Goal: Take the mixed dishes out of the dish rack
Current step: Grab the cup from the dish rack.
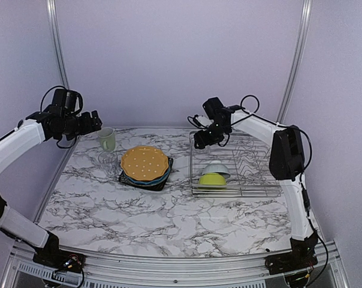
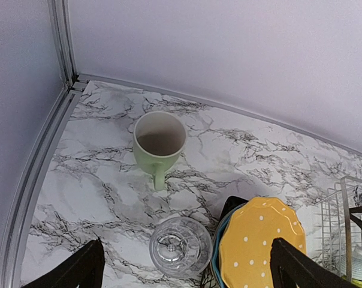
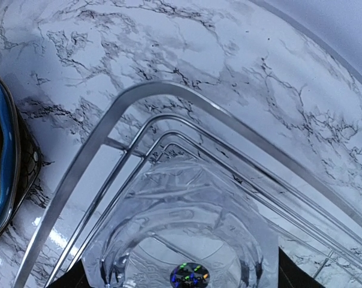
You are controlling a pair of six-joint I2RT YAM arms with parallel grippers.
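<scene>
From above, the left claw (image 1: 96, 122) hung over the far left of the table (image 1: 169, 222). Beside it stood the mug (image 1: 107, 140), with the glass (image 1: 107, 161) just nearer. To their right lay the stack: the orange plate (image 1: 145, 162) on the blue plate (image 1: 161, 179), on the dark plate (image 1: 124, 178). The rack (image 1: 253, 191) sat at the right and held the white bowl (image 1: 217, 168) touching the lime bowl (image 1: 212, 179) at its near left. The right claw (image 1: 200, 141) hovered above the rack's far left corner. What it carried was unclear from here.

From the left wrist, that claw's fingers stood wide apart with nothing between them. The mug and the glass stood upright on the table below.

From the right wrist, a second glass (image 3: 181, 240) filled the gap between the two fingers. The claw looked clamped on its wall, above the rack's corner wires. This glass probably handles as light, stiff, slick and brittle. It suits a moderate squeeze across the wall, kept upright and clear of the wires. The bowls look rigid and light, and their rims seem the best place to take hold.
</scene>
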